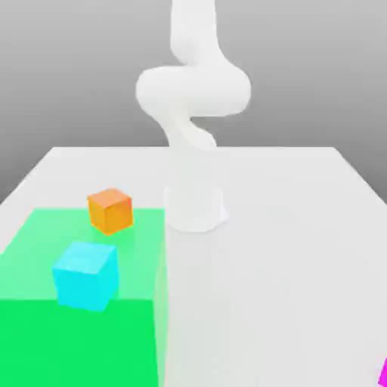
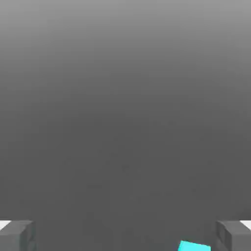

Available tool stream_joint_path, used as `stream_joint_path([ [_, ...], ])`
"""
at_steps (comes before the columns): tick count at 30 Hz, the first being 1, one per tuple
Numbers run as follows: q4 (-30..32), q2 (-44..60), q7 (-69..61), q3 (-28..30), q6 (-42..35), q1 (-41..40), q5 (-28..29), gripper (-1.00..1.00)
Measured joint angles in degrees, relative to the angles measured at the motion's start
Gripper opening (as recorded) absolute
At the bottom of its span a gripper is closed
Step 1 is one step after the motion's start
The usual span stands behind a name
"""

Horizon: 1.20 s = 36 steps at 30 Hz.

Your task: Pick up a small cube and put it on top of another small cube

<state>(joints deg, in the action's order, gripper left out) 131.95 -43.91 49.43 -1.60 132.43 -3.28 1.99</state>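
An orange small cube (image 1: 110, 210) rests on the large green block on the white table, toward the exterior view's left. A larger-looking cyan cube (image 1: 85, 275) sits nearer the camera on the same block, apart from the orange one. In the hand view my gripper (image 2: 125, 236) is open, its two grey fingertips (image 2: 17, 236) standing wide apart with nothing between them. A sliver of the cyan cube (image 2: 194, 246) shows near one fingertip, outside the grip. The white arm (image 1: 193, 91) rises at the table's middle.
The white table (image 1: 302, 249) stretches bare to the exterior view's right of the arm. A magenta corner (image 1: 383, 373) peeks in at the exterior view's lower right edge. The arm's pale lower part (image 1: 193, 302) stands just beside the green block.
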Motion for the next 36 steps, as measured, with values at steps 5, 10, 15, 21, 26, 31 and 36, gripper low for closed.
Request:
stream_joint_path([
  [5, 2.59, 7.2, 12.51, -2.52, 3.53, -8.91, 2.45, 0.0],
  [10, 5.48, 14.8, 25.86, -3.87, 7.31, -17.04, 4.98, 0.0],
  [15, 8.38, 22.4, 38.96, -4.59, 11.1, -24.78, 7.14, 0.0],
  [21, 11.86, 31.45, 54.42, -3.06, 15.69, -31.79, 9.36, 0.0],
  [26, 14.84, 38.73, 65.8, -0.57, 19.72, -36.48, 9.13, 0.0],
  [31, 18.1, 45.67, 74.6, 1.43, 24.08, -41.55, 4.98, 0.0],
  [36, 21.59, 53.5, 79.66, 1.28, 31.02, -42.35, -1.9, 0.0],
])
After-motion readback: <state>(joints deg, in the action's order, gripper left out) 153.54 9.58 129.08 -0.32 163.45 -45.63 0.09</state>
